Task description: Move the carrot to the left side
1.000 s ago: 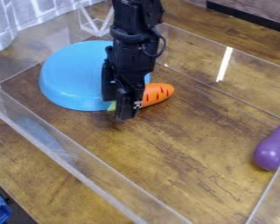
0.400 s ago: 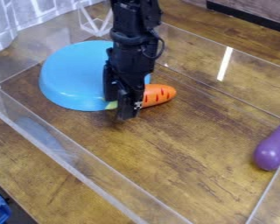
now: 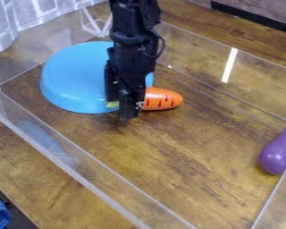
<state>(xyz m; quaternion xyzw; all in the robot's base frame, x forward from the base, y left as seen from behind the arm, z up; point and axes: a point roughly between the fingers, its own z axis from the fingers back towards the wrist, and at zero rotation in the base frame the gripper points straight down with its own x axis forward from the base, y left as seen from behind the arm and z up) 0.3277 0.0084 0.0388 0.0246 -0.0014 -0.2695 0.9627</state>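
Nearest you, along the front edge of the counter (image 3: 133, 179), you see a clear plastic wall (image 3: 74, 152) running diagonally from the left edge toward the front right corner, with bare wood grain on both sides of it. By the right edge, well apart from everything else, lies a purple toy (image 3: 277, 149), tilted with its upper end toward the far right.

Farther in, around the middle of the counter and a little to the left, you find the carrot (image 3: 161, 100). It lies on its side on the wood, orange body pointing toward the right edge, and its yellow-green tip sits under the claw (image 3: 125, 107). The claw comes down from above onto that leafy end, its dark fingers (image 3: 131, 106) reaching the wood. You can see it is narrow, but the arm's own body hides the fingertips, so you cannot tell whether it actually grips the carrot or only stands at its tip.

Just behind and left of the claw sits the blue plate (image 3: 68, 76), upside-down-bowl shaped, its near right rim just beside the carrot's tip. The arm (image 3: 133, 40) rises over the plate's right side, blocking part of it. Beyond, toward the far edge, another clear wall (image 3: 206, 36) catches a bright streak of light.
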